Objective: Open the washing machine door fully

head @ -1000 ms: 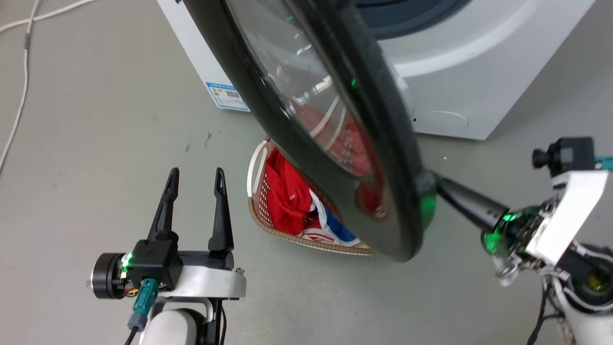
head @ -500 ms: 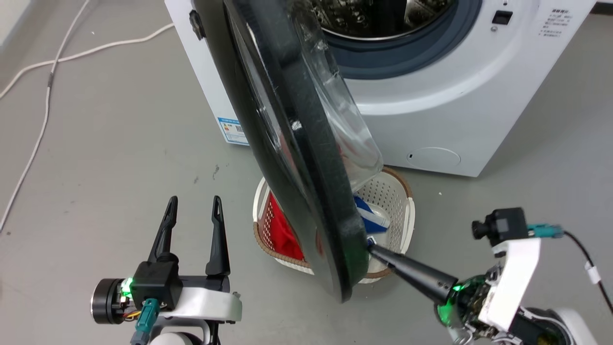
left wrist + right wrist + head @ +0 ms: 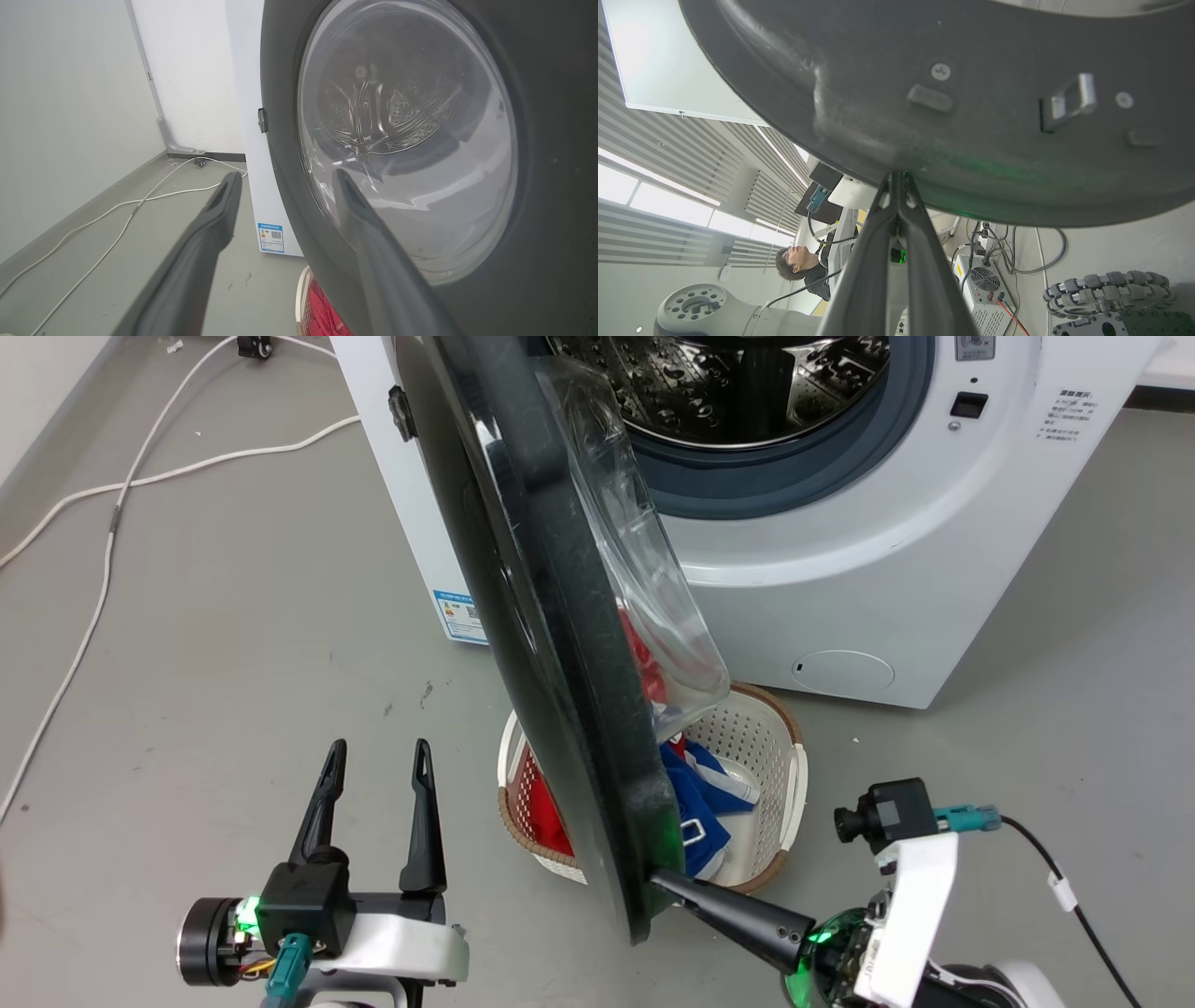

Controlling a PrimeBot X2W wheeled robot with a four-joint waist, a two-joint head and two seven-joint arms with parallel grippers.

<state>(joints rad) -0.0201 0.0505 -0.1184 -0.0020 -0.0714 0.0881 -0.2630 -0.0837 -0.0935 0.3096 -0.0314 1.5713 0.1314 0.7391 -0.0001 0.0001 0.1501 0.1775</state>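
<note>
Head view: door (image 3: 560,663) has swung wider, now edge-on in front of the washing machine (image 3: 840,569), maybe halfway there. Right end effector (image 3: 658,880), fingers pinched together, sits against its rim; left end effector (image 3: 378,751) idles open.

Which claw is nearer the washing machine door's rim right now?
Right. The right claw, shut, has its tips against the washing machine door at its lower rim. The left claw hangs open off the door's outer face, apart from it.
</note>
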